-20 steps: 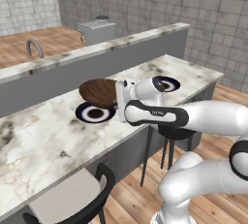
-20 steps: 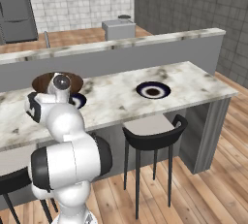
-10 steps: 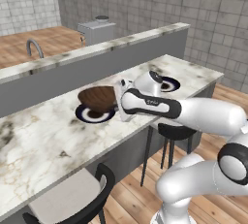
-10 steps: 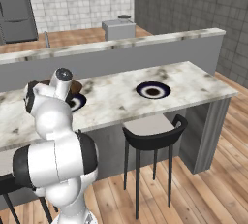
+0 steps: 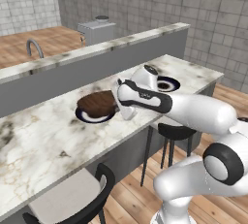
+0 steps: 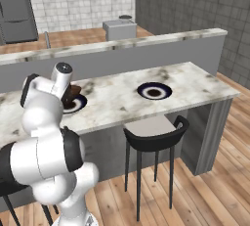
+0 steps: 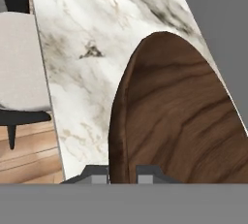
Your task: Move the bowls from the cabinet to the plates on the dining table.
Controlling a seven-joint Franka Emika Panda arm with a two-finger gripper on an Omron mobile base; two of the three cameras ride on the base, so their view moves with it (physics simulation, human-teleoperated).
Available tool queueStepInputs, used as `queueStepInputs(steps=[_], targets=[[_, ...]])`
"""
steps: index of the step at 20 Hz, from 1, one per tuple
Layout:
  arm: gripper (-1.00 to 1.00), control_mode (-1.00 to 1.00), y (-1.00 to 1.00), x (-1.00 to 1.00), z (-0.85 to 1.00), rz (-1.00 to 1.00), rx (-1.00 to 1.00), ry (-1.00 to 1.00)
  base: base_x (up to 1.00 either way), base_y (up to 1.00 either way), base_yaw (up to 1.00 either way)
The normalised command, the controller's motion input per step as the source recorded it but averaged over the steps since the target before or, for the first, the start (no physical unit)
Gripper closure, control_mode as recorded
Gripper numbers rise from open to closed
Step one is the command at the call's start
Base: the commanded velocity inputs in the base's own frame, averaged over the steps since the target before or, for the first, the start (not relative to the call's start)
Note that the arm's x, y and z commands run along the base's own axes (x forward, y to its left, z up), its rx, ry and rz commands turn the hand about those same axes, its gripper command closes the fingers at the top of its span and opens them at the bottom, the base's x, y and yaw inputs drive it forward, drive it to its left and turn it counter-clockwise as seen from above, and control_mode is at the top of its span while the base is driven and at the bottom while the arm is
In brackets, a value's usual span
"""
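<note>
Bowl, dark wood-look [image 5: 97, 104]: in the left base view, now lying low over the nearer navy-rimmed plate [image 5: 86, 117] on the marble tabletop [image 5: 38, 140], where a second ago it was riding higher above that plate. The gripper [image 5: 117, 103] is pinching the bowl's rim at its right side. A second plate [image 5: 166, 84] is waiting bare further along, near the tabletop's far end.

Right base view: the bowl [image 6: 74, 91] is showing as a brown sliver behind the arm, over the near plate [image 6: 76, 103]; the far plate [image 6: 154, 92] is lying well apart. A black stool [image 6: 155, 133] is standing below.

Hand view: the gripper [image 7: 122, 173] is staying pressed together on the bowl's edge, the wood grain [image 7: 184, 121] rising over marble.

Judgement: lowering is nearly finishing; whether bowl and plate are touching cannot be told. Release is remaining.
</note>
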Motion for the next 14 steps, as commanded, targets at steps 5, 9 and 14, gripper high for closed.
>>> queueStepInputs(steps=[5, 9, 14], targets=[[1.00, -1.00, 0.00, 0.00, -0.03, 0.08, -0.12, 0.02, 0.00, 0.00, 0.00], [1.00, -1.00, -0.09, 0.00, 0.00, 0.08, -0.12, 0.00, 0.00, 0.00, 0.00], [1.00, -1.00, -0.18, 0.00, 0.01, 0.06, -0.05, 0.00, 0.00, 0.00, 0.00]])
